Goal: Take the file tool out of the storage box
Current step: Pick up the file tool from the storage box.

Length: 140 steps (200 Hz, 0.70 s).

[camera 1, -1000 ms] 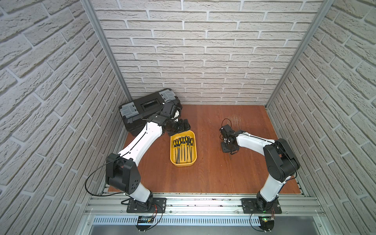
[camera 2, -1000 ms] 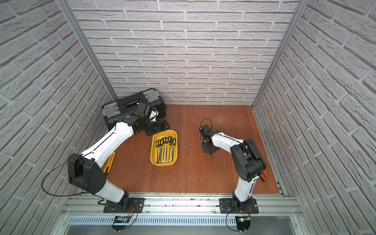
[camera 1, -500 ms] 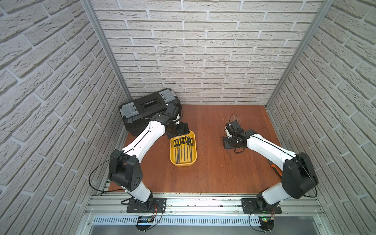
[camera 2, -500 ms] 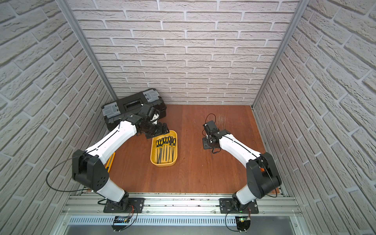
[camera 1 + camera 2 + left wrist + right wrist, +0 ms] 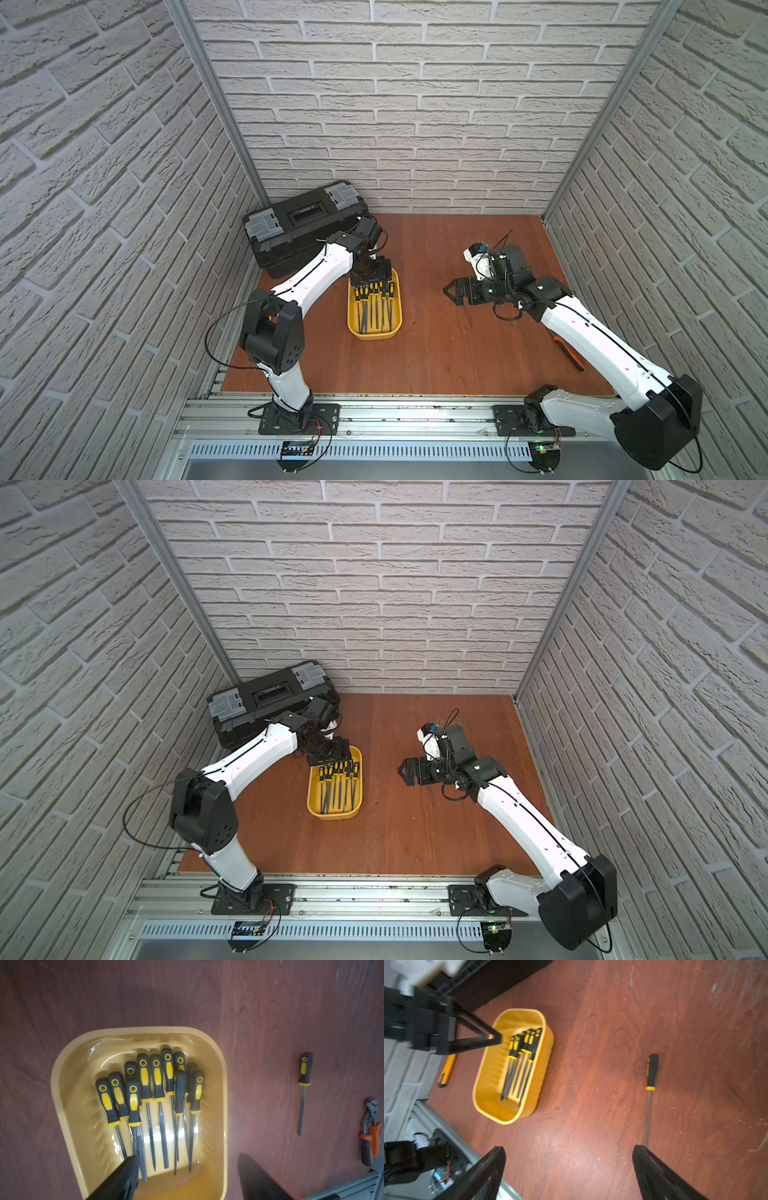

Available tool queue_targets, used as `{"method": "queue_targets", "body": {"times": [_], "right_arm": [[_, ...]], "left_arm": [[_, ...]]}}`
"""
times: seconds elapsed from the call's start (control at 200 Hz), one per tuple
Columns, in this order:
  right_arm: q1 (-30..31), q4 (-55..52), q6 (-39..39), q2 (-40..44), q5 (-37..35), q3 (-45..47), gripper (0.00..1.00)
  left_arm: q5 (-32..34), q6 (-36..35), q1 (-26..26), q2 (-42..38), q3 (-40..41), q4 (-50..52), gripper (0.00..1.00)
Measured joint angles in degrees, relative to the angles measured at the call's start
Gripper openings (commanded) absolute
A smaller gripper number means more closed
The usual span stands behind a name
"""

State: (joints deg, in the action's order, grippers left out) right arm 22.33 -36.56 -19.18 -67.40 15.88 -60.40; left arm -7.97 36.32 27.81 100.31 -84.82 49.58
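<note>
Since a second ago the left gripper (image 5: 370,272) has slid down-frame from the black toolbox (image 5: 303,224) to hang over the storage box (image 5: 374,334) at centre, jaws apart and empty above the crowded files (image 5: 158,1078). Right of centre, the right gripper (image 5: 451,293) has spread wide and let go. One file (image 5: 652,1070) lies on the table (image 5: 415,353), well apart from the box. That removal looks done; another pick would need the left jaws lowered onto a single handle, clear of its neighbours.
</note>
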Motion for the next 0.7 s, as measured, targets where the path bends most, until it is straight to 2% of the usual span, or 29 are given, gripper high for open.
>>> {"method": "queue_targets", "body": {"times": [0.235, 0.3, 0.7], "right_arm": [[0.0, -0.07, -0.11, 5.31, 5.68, 0.68, 1.0], [0.0, -0.07, -0.11, 6.03, 6.08, 1.7, 1.0], [0.0, -0.31, -0.55, 5.53, 6.47, 3.58, 1.0]], "left_arm": [[0.87, -0.57, 1.27, 4.13, 0.0, -0.79, 0.68], [1.4, -0.74, 1.57, 5.25, 0.0, -1.2, 0.61], [5.29, -1.79, 2.49, 9.62, -0.13, -4.04, 0.51]]}}
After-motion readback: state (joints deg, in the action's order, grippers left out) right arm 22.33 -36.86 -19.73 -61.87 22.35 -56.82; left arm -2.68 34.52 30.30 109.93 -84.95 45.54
